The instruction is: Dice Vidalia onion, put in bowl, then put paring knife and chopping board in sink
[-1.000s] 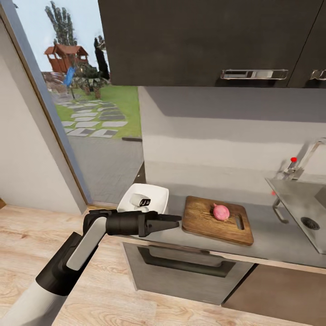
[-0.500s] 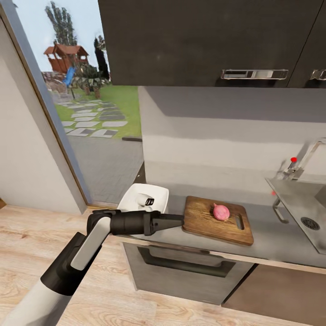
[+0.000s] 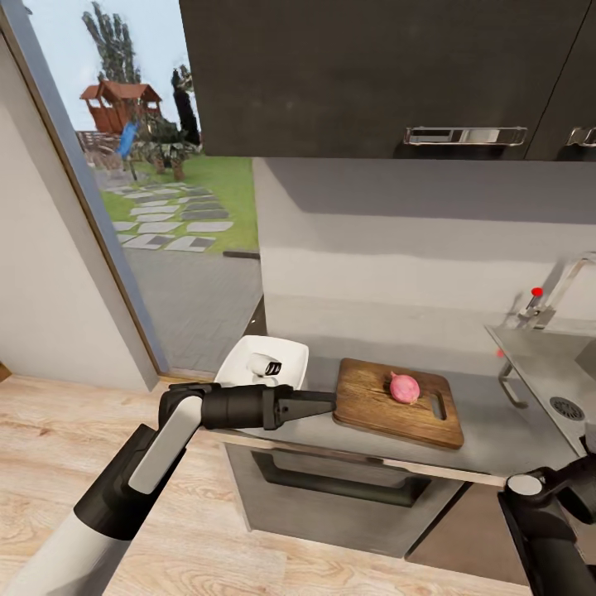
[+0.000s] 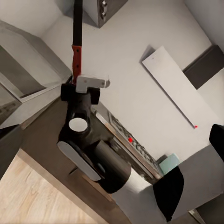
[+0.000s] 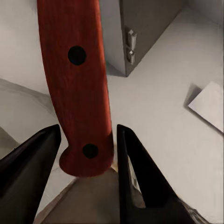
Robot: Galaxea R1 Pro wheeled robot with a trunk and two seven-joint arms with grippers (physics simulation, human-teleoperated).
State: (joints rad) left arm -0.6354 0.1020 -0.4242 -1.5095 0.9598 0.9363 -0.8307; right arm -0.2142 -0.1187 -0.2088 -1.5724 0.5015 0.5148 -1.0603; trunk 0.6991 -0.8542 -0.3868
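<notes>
Right gripper (image 5: pixel 86 140) clasps the paring knife (image 5: pixel 74 84) by its red handle, fingers close on both sides. Left gripper (image 3: pixel 324 403) reaches level along the countertop (image 3: pixel 488 430), fingers spread wide, tip at the chopping board (image 3: pixel 372 406). On that board rests the Vidalia onion (image 3: pixel 404 386). Beside it, the white bowl (image 3: pixel 240 360). No writing is legible.

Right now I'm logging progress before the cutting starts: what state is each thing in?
Onion: whole, on the board.
Board: flat on the counter.
Bowl: upright on the counter.
Knife: gripped in the right tool.
Left tool: open, at the board's edge.
</notes>
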